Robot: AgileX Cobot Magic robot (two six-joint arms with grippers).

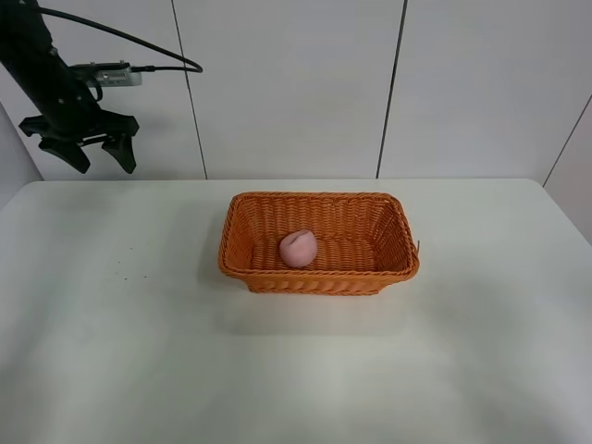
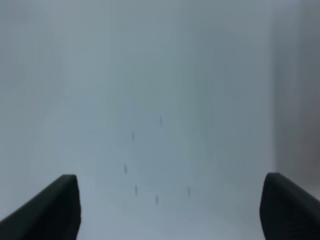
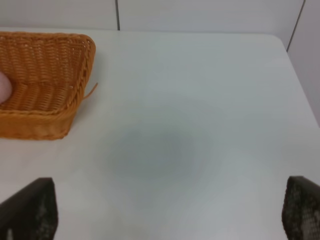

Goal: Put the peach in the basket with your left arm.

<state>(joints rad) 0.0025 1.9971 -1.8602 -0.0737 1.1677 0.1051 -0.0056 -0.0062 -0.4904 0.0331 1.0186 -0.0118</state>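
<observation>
The pale pink peach [image 1: 298, 248] lies inside the orange wicker basket [image 1: 319, 277] at the middle of the white table. My left gripper [image 1: 92, 153] is open and empty, raised high at the far left, well away from the basket. In the left wrist view its two dark fingertips [image 2: 55, 207] stand wide apart over bare table. My right gripper is out of the exterior high view. In the right wrist view its fingertips [image 3: 35, 210] stand wide apart with nothing between them. That view also shows the basket's end [image 3: 55, 75] and a sliver of the peach [image 3: 4, 87].
The white table [image 1: 111, 351] runs to a white panelled wall [image 1: 296, 83] behind. A black cable [image 1: 139, 42] trails from the left arm. A loose wicker strand [image 3: 91, 91] sticks out at the basket's right end.
</observation>
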